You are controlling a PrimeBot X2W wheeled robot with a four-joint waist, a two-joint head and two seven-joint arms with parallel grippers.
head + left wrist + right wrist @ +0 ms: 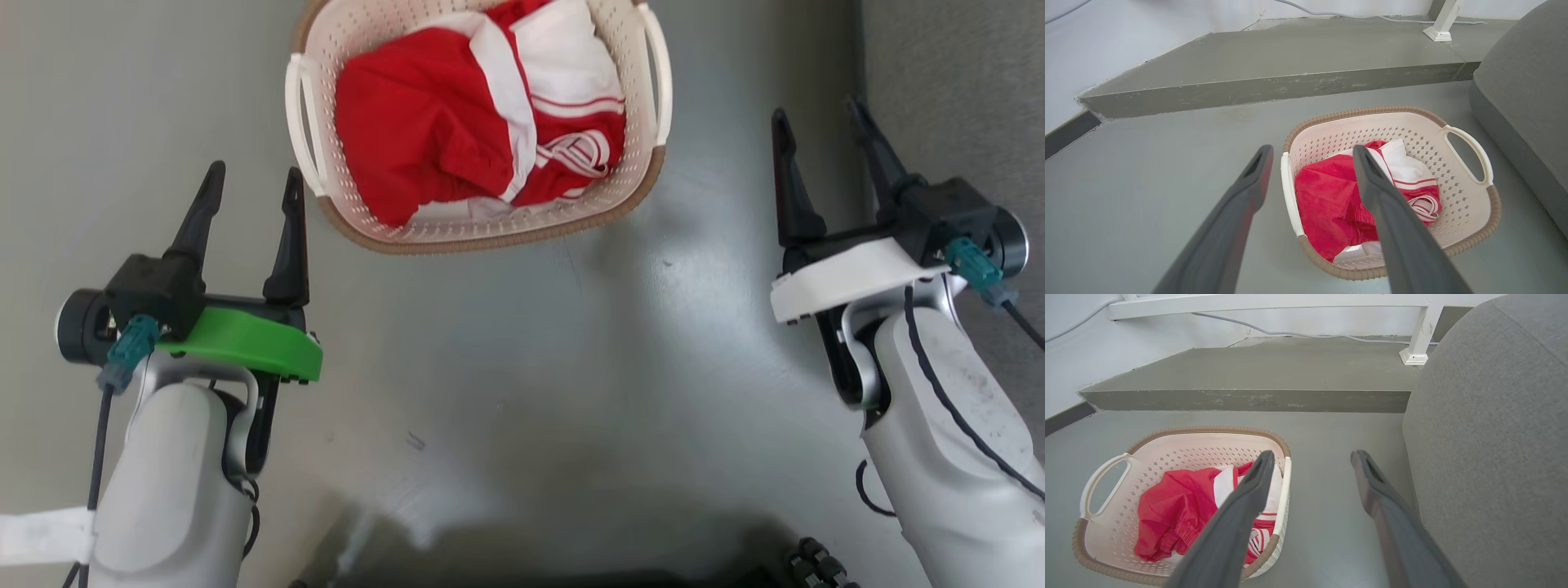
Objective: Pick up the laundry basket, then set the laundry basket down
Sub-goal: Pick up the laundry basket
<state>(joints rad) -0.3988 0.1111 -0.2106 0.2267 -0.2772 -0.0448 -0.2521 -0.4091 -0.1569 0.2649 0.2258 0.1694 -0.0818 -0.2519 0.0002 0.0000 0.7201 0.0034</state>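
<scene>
The laundry basket (490, 227) sits on the grey floor (522, 367) at twelve o'clock in the head view, with red-and-white clothes (416, 122) heaped inside. The left gripper (255, 175) hangs at eight o'clock from it, fingers spread apart and empty, just beside the basket's near corner. The right gripper (816, 110), also spread and empty, is at three o'clock, well apart from the basket.

Grey floor (506, 343), raised step (1274, 87), white wall (1147, 347), perhaps a sofa (1494, 437).
</scene>
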